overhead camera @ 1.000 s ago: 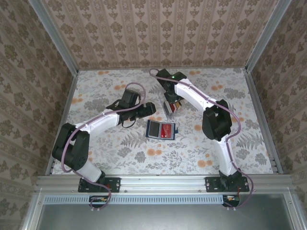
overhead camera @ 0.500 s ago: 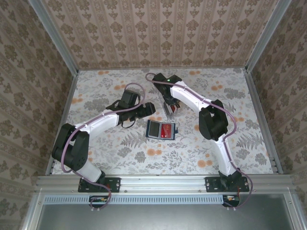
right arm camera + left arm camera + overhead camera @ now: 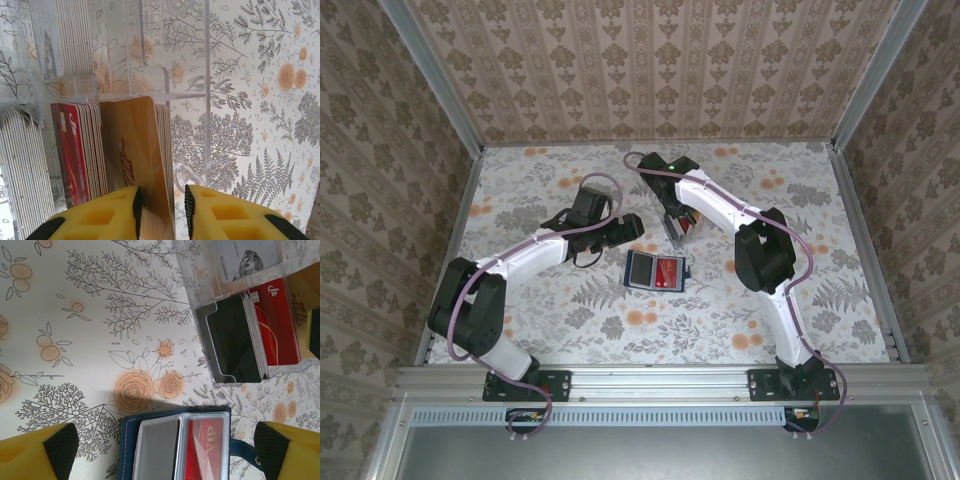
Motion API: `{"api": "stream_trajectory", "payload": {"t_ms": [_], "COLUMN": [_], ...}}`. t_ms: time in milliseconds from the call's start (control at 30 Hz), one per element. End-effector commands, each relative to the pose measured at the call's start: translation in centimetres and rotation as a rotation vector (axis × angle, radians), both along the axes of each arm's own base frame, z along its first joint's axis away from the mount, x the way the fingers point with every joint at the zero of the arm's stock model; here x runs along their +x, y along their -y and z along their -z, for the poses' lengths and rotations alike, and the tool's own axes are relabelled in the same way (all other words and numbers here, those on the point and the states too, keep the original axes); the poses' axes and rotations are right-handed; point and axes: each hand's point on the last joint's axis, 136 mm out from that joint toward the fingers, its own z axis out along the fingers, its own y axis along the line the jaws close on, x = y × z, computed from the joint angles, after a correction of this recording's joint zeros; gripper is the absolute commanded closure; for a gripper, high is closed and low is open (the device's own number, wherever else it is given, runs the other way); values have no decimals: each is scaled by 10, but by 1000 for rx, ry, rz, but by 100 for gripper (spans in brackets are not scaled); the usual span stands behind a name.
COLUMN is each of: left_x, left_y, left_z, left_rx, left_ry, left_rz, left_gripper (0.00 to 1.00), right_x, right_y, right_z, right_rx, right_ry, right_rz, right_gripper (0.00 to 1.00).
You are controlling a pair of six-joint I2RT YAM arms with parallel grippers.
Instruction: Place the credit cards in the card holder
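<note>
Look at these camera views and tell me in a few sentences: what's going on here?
Two robot arms are working on getting credit cards from a clear plastic box into a navy card holder. The right gripper reaches into the box with its fingers either side of an upright orange-tan card; whether it grips yet is unclear. The left gripper hangs open above the card holder, which lies open on the flowered table with a red card already inside.

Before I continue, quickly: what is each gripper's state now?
Left gripper: open, empty.
Right gripper: jaws around the orange-tan card; grip cannot be told.
</note>
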Motion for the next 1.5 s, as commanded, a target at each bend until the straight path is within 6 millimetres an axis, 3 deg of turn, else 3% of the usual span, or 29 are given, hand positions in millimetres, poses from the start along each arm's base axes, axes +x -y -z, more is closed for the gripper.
{"api": "stream_trajectory", "payload": {"t_ms": [0, 867, 1133, 1467], "left_x": [2, 4, 3, 3], "left_y": [0, 6, 8, 8], "left_z": [-7, -9, -9, -12], "left_rx": [-25, -44, -52, -60], "left_ry": [9, 1, -5, -8], "left_rz": [-8, 2, 6, 8], "left_gripper": [7, 7, 7, 10], "right_x": [-1, -8, -20, -41], "right_y": [11, 9, -4, -24], "right_z": [-27, -48, -53, -84], "right_rx": [-26, 31, 160, 454], "right_ry": [48, 63, 25, 41], "right_rz": [16, 17, 15, 57], "right_gripper": [69, 82, 90, 97]}}
